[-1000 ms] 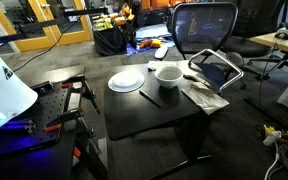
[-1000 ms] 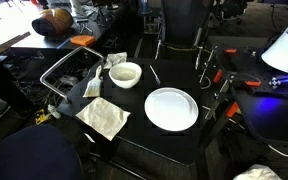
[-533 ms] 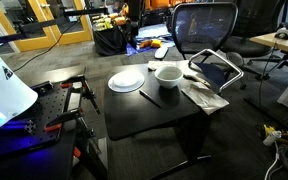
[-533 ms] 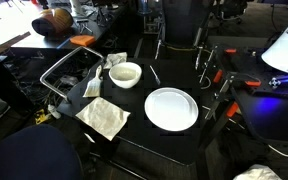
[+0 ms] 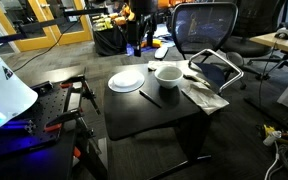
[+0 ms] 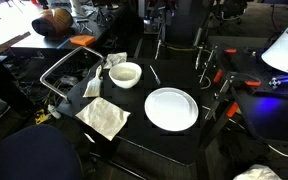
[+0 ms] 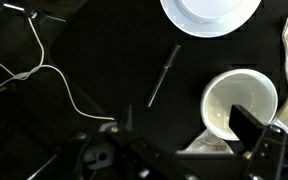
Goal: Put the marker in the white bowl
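Observation:
The marker is a slim dark stick lying flat on the black table, between the white bowl and the flat white plate. It shows in both exterior views. The white bowl is deep, round and empty, and also shows in both exterior views. My gripper hangs high above the table with its fingers spread wide and nothing between them. One finger lies over the bowl's edge in the wrist view. The gripper is in sight in both exterior views.
A crumpled light cloth lies on the table next to the bowl. The white plate sits beside the marker. A mesh office chair stands behind the table. Cables run over the dark floor, and clamps and gear stand at the table's side.
The marker, bowl and plate have not moved. My dark gripper has come into view at the top of both exterior views.

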Motion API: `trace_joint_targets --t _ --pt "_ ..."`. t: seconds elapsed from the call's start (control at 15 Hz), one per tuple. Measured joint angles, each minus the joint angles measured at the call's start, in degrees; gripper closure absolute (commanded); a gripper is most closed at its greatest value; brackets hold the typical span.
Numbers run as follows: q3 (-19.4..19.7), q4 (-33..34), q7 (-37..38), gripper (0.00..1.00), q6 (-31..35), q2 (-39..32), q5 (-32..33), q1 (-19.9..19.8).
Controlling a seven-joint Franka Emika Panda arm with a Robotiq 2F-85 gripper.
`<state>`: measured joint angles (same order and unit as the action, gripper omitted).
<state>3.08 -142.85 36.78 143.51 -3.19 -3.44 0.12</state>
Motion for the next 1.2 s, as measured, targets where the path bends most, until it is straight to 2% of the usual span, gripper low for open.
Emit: trace_joint_targets --t 0.2,0.8,1.2 --pt "0.1 -0.9 4.0 0.0 5.0 -2.8 -0.1 -0.2" --pt "0.2 -0.7 4.4 0.0 5.1 -3.9 0.0 -0.2" --pt "0.6 -1.0 11.3 0.0 10.3 -6.9 0.1 0.1"
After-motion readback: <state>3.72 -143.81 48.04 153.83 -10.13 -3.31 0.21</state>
